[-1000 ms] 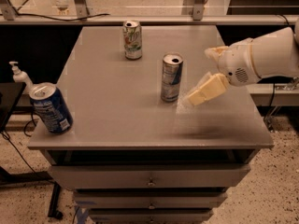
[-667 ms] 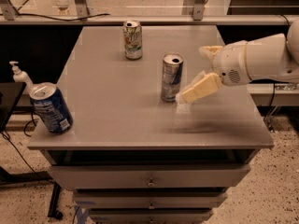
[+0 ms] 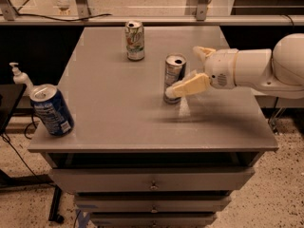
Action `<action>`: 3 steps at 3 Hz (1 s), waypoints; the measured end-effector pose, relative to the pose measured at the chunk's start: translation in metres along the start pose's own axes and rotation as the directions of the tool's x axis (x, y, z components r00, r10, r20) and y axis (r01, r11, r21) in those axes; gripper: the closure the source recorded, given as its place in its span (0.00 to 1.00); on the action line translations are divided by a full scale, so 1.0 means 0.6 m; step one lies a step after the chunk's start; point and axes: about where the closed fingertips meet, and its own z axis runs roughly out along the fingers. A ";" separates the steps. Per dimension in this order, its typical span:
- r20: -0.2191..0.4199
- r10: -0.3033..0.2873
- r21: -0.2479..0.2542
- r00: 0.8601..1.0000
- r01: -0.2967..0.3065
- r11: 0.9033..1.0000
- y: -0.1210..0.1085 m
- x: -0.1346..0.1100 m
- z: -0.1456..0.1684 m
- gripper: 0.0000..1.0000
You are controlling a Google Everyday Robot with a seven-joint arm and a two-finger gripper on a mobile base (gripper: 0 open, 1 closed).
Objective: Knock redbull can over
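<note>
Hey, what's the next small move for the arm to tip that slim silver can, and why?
Probably push the gripper leftward. The redbull can stands upright, the open gripper is at its right side, and one finger lies across its base, so a short shove should tip it.

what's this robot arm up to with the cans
The arm reaches in from the right, its open gripper beside the redbull can near the middle of the table. One finger lies across the can's lower part, seemingly touching it. The can stands upright, not yet knocked over. The white-and-green can and blue can sit apart.
</note>
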 end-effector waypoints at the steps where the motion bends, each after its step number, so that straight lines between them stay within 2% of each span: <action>1: 0.056 0.052 0.034 0.997 -0.054 0.998 -0.023 -0.001 0.018 0.00; 2: 0.089 0.077 0.069 0.993 -0.083 0.994 -0.055 -0.012 0.027 0.00; 3: 0.099 0.075 0.098 0.992 -0.085 0.992 -0.098 -0.028 0.037 0.00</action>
